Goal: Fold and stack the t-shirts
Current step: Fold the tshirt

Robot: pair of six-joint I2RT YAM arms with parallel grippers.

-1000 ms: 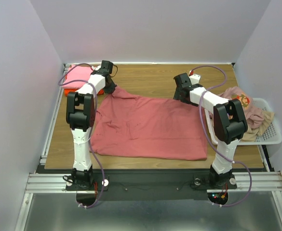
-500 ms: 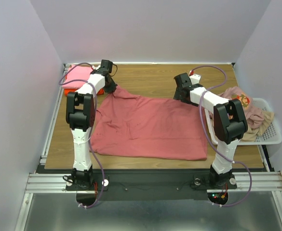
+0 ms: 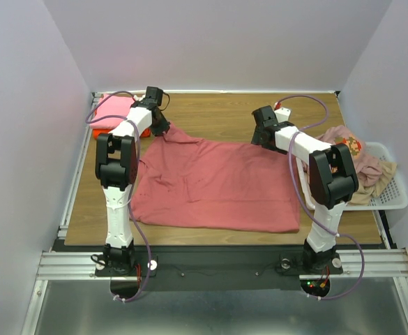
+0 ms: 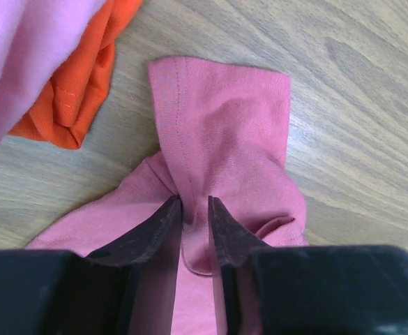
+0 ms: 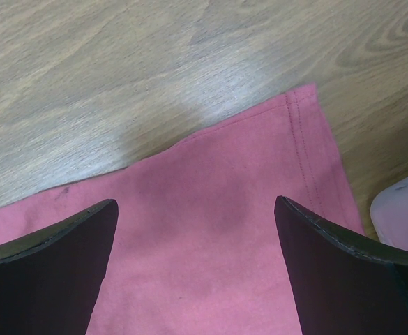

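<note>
A dusty rose-red t-shirt (image 3: 214,185) lies spread flat on the wooden table. My left gripper (image 3: 159,130) is at its far left sleeve, closing on a bunched fold of that sleeve (image 4: 217,132). My right gripper (image 3: 261,137) hovers open over the shirt's far right corner (image 5: 308,139), its fingers (image 5: 50,258) apart with the cloth flat between them. A folded light pink shirt (image 3: 111,109) lies on a bright orange one (image 4: 74,84) at the far left corner. More shirts, pale pink and beige (image 3: 367,171), are heaped in the basket at right.
A white plastic mesh basket (image 3: 392,199) stands at the table's right edge. Purple cables loop from both arms. White walls enclose the table on three sides. Bare wood (image 3: 217,115) shows behind the shirt.
</note>
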